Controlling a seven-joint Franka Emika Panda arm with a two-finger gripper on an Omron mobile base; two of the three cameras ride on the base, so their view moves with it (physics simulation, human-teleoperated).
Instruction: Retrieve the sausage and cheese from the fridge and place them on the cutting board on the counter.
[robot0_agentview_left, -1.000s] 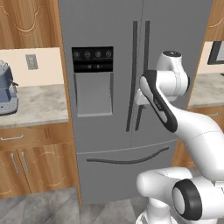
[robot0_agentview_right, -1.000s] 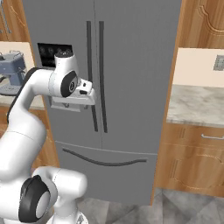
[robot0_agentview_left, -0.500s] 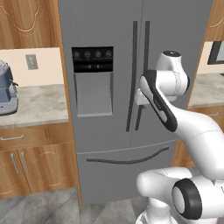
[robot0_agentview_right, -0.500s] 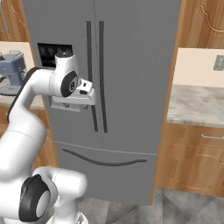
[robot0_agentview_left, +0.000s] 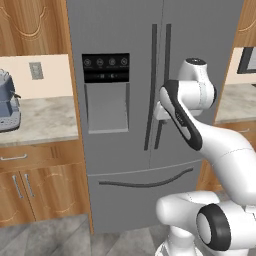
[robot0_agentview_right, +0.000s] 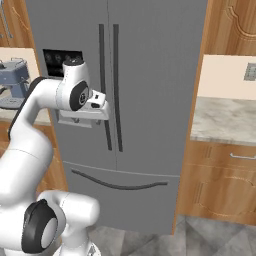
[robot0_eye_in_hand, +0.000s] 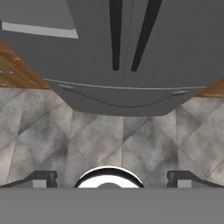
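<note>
The grey fridge stands straight ahead with both doors shut, its black dispenser panel on the left door and two dark bar handles at the middle seam. The sausage and cheese are hidden behind the shut doors, and the cutting board is out of view. My gripper hangs in front of the handles at about mid-door height, pointing down at the floor. It is open, fingertips wide apart with nothing between them. The hand sits just left of the handles.
The marble counter runs left of the fridge with a blue-grey coffee machine on it, and continues on the right over wooden cabinets. The freezer drawer with its curved handle lies below. Grey tiled floor spreads in front.
</note>
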